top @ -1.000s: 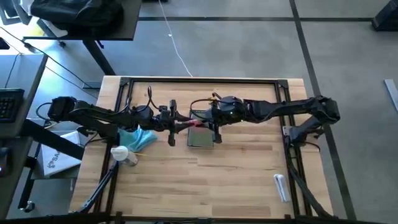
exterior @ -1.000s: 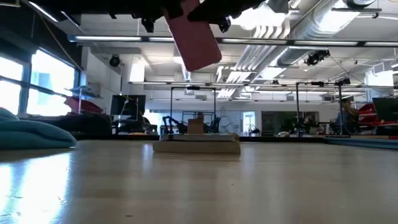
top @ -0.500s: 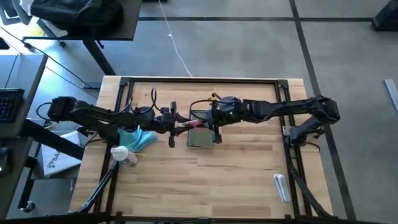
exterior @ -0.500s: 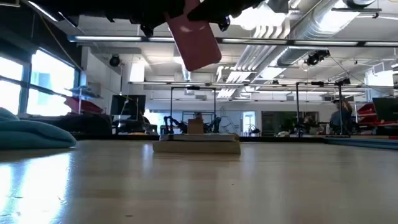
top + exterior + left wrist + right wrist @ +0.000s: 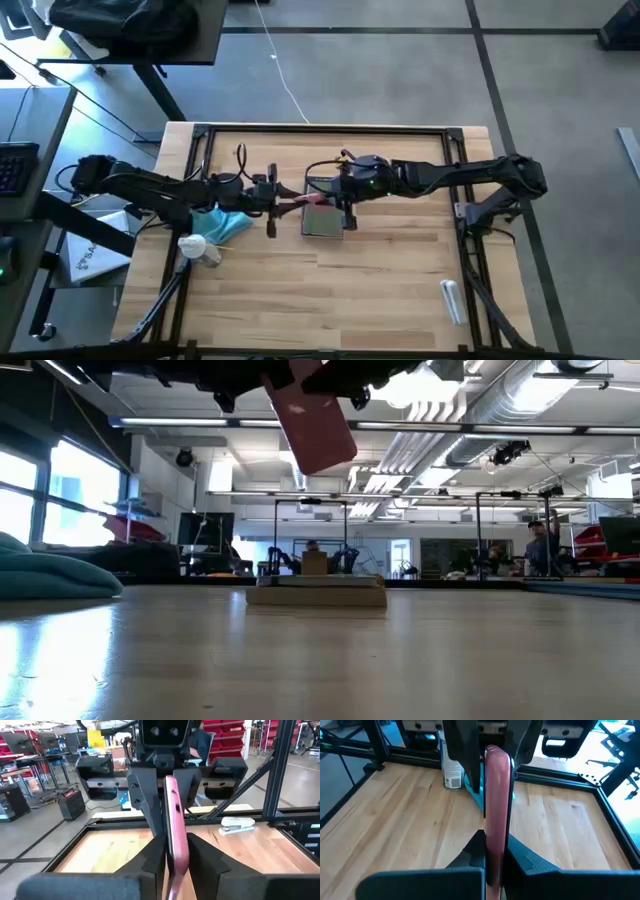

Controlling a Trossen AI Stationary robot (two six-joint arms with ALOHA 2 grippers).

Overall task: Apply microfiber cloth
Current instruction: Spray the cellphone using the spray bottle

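Observation:
The pink phone (image 5: pixel 305 200) hangs on edge high above the grey-green book (image 5: pixel 322 218), which lies flat on the table's middle. My right gripper (image 5: pixel 495 855) is shut on the phone's right end. My left gripper (image 5: pixel 176 857) faces it from the left, open. Its two fingers stand on either side of the phone's left end with thin gaps. In the low view the phone (image 5: pixel 312 422) shows its broad face, tilted. The turquoise microfiber cloth (image 5: pixel 221 222) lies bunched on the table under the left arm, untouched. My right gripper pinches the phone's two broad faces (image 5: pixel 496 837) between its two fingers (image 5: pixel 474 854), at the end toward the table's right. The fingers come in level from the right and lie along the phone. The phone stands on edge, lifted clear above the book.
A white-capped spray bottle (image 5: pixel 200 250) stands near the cloth at the left. A small white object (image 5: pixel 452 300) sits near the front right corner. Black frame rails (image 5: pixel 320 128) run round the table's edges. Bare wood (image 5: pixel 330 290) spreads across the near half.
My left gripper has drawn back a little toward the table's left edge. The phone has stayed where it was, in my right gripper above the book.

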